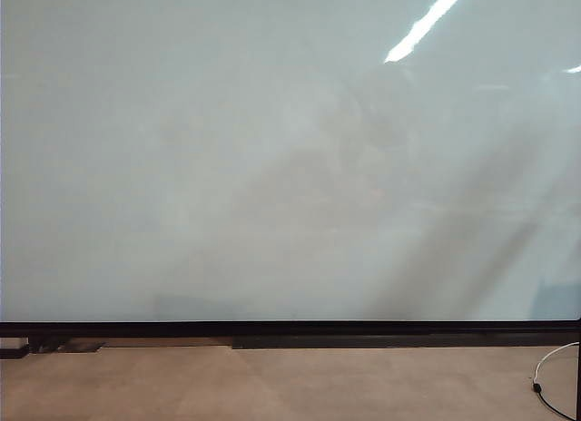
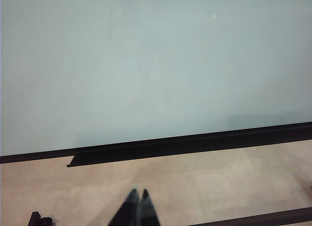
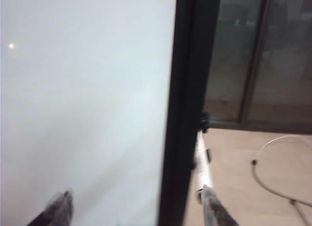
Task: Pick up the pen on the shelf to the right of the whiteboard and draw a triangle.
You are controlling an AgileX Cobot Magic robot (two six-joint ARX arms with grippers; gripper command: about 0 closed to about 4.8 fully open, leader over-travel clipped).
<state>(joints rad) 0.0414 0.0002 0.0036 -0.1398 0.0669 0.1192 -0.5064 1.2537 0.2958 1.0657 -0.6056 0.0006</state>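
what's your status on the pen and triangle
Left gripper shut, idle before whiteboard. Right gripper open, empty, at board's right edge. Pen not identifiable. No triangle drawn.

You see a pale grey-white whiteboard (image 1: 227, 167) with a thin black frame (image 1: 272, 329), a beige floor (image 1: 272, 385), a white cable (image 1: 554, 357), and dark, blurred claw fingers (image 3: 214, 209).

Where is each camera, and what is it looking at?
Exterior view: off the arms, facing the whiteboard and floor; no robot parts show.
Left wrist view: on the left arm, facing the board's bottom frame; the left claw shows, tips together.
Right wrist view: on the right arm, facing the board's right edge; the right claw shows, spread wide.
All three share the whiteboard.
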